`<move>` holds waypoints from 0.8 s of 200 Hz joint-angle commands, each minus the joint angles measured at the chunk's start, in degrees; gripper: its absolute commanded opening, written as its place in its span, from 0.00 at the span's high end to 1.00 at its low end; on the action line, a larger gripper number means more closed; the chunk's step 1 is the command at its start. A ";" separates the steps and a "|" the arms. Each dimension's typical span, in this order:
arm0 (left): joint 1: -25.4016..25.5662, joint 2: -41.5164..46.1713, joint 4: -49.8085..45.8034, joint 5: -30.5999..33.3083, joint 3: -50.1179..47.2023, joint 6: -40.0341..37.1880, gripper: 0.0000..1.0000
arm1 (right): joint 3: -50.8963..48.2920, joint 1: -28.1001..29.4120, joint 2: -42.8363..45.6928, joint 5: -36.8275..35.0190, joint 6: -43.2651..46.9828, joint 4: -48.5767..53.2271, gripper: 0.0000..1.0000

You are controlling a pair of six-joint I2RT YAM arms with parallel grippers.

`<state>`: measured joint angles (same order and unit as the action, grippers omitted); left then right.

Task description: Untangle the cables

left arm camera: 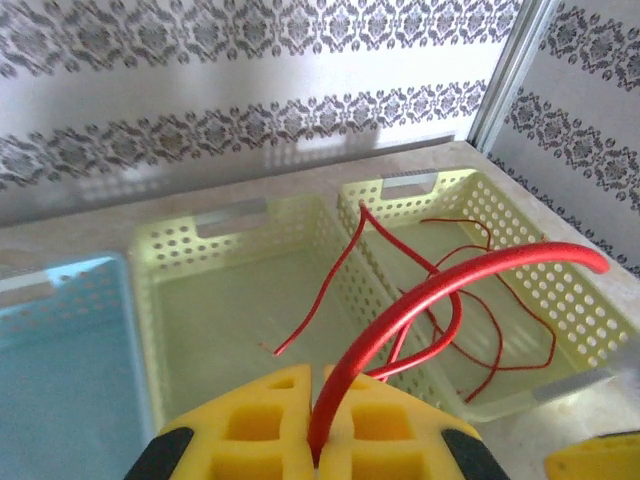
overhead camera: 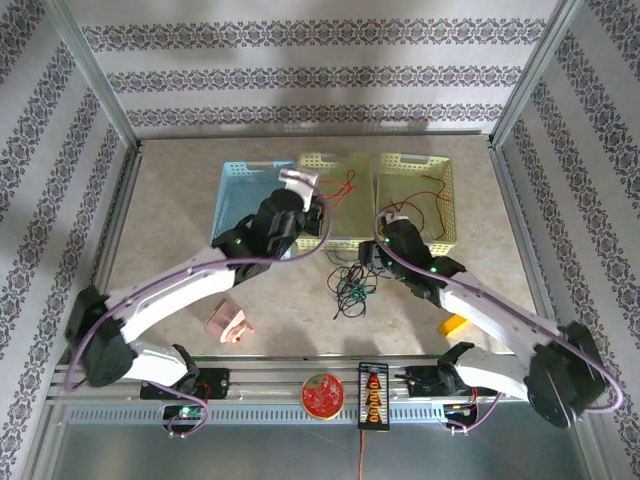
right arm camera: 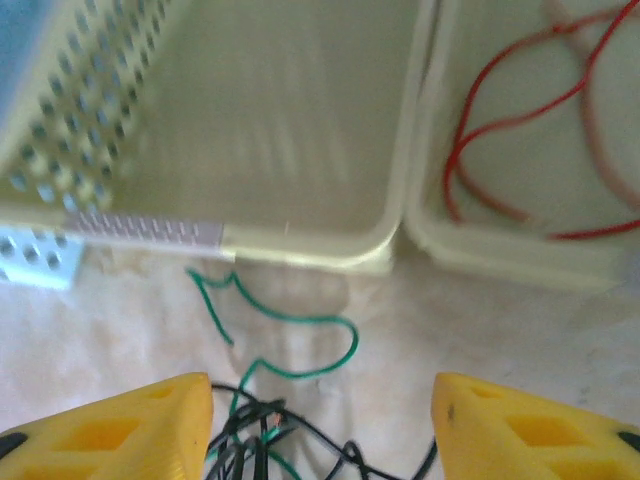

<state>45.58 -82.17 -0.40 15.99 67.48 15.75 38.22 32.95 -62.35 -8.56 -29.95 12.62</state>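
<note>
My left gripper (left arm camera: 318, 378) is shut on a red cable (left arm camera: 440, 290), which arches up and to the right from between the yellow fingers. It hangs over the middle yellow-green basket (overhead camera: 345, 238), where the left gripper (overhead camera: 316, 200) holds the red cable (overhead camera: 342, 184). More thin red wire (right arm camera: 480, 130) lies in the right yellow-green basket (overhead camera: 415, 163). A tangle of green and black cables (overhead camera: 351, 285) lies on the table before the baskets. My right gripper (right arm camera: 320, 425) stands open just above it, with the green cable (right arm camera: 320, 322) ahead and the black cables (right arm camera: 250, 440) between its fingers.
A blue basket (overhead camera: 236, 195) stands left of the two yellow-green ones. A pink object (overhead camera: 228, 323) lies on the table near the left arm. A red round disc (overhead camera: 321, 394) and a black connector strip (overhead camera: 372, 396) sit on the front rail. Metal frame posts border the table.
</note>
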 commanded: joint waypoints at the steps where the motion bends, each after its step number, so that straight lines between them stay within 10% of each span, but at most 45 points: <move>1: -2.43 -7.42 0.36 -8.97 8.01 4.44 1.00 | -1.84 -1.57 6.73 -9.35 -0.71 0.88 0.37; 99: -0.51 -43.37 -5.61 -23.36 42.67 11.75 1.00 | -5.49 -14.28 22.36 -9.93 -1.60 9.29 0.34; 130: -0.32 -43.88 -9.59 -23.90 45.75 10.40 0.31 | -4.65 -14.49 21.19 -4.45 -0.27 9.80 0.34; 160: -0.32 -33.07 -4.46 -18.56 31.19 7.75 0.03 | -4.77 -13.04 18.69 3.53 1.42 8.66 0.35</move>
<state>44.95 -125.56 -6.70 -5.93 107.15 25.74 33.21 18.76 -42.04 -12.58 -30.26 21.26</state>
